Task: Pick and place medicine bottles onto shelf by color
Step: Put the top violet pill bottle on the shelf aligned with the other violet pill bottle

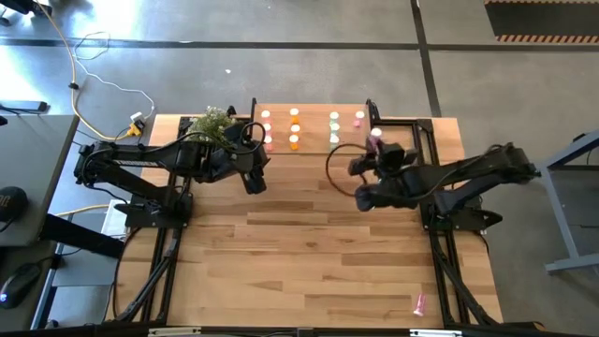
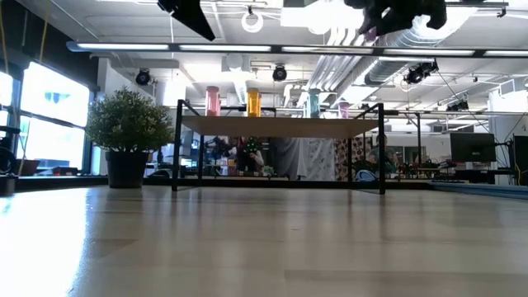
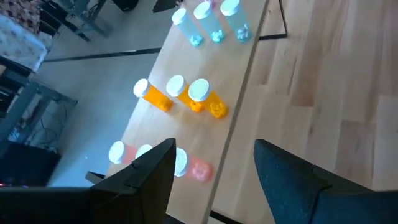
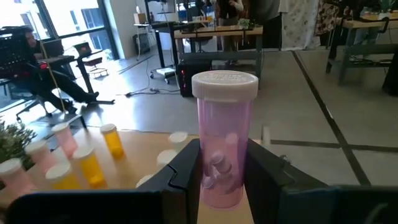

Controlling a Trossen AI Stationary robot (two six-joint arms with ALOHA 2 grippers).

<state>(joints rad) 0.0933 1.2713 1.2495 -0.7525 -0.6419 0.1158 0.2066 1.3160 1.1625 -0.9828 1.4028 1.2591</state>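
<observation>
One pink bottle clamped upright in right gripper; left gripper apart, shelf below it.

A: Any writing you can make out, on the bottles, say?

B: None. The pink bottle seen up close in the right wrist view has a white cap with faint raised marks on its rim, but they are too blurred to read. Its wall carries no label.

A: And the ones standing on the shelf?

B: The orange bottles and the others there are plain: white caps, coloured walls, no print that I can tell.

A: Signs in the room behind?

B: Nothing legible in the low view; everything back there is too small. The worktop bears no marks either.
</observation>
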